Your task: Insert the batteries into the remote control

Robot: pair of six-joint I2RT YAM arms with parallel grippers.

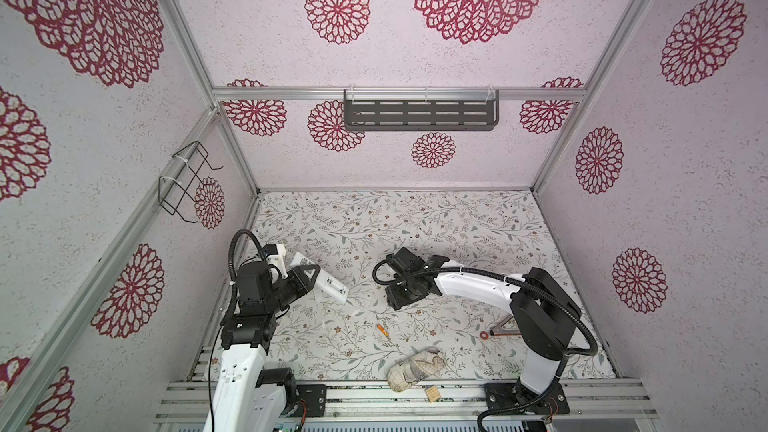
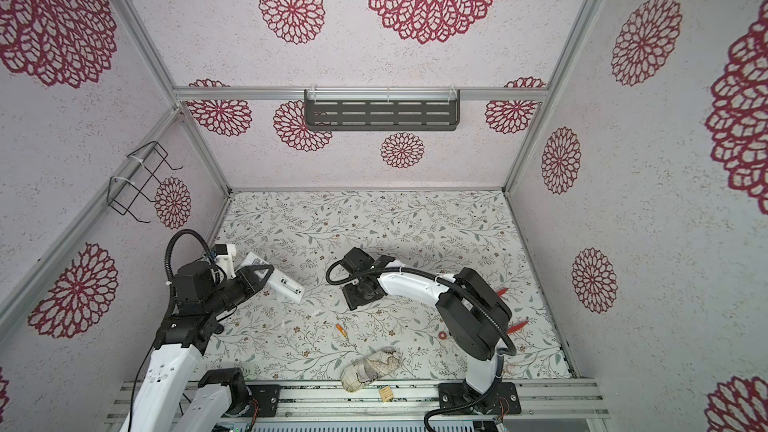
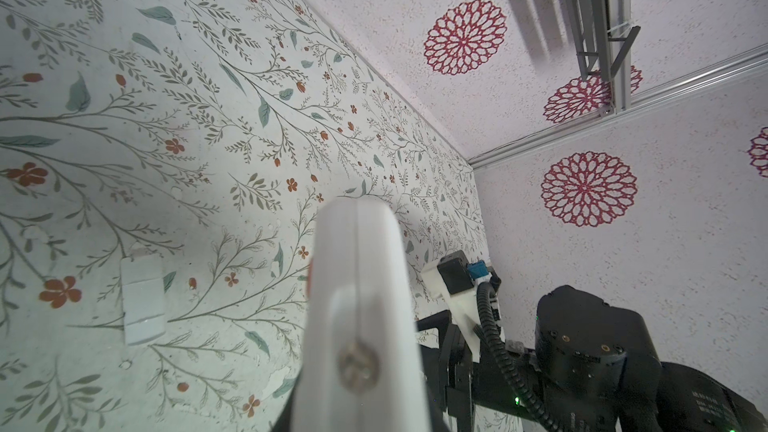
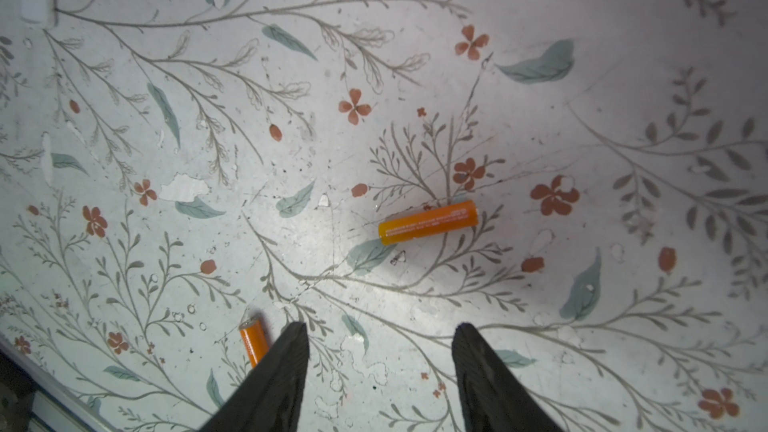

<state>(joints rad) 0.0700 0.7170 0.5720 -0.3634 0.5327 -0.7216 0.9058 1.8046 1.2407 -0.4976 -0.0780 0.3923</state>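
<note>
Peeling floral tabletop (image 1: 415,222) bearing two batteries (image 4: 428,222) (image 4: 253,344), amid rosette-printed walls (image 1: 685,222).

The white remote control (image 1: 330,284) was held tilted above the tabletop (image 1: 415,222), where two orange batteries (image 4: 428,222) were laid apart.

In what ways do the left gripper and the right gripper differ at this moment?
The left gripper is shut on the remote control; the right gripper is open and holds nothing. The left gripper's jaws point roughly sideways across the table; the right gripper's jaws point down at it, near a loose battery. Both grippers have dark jaws.
</note>
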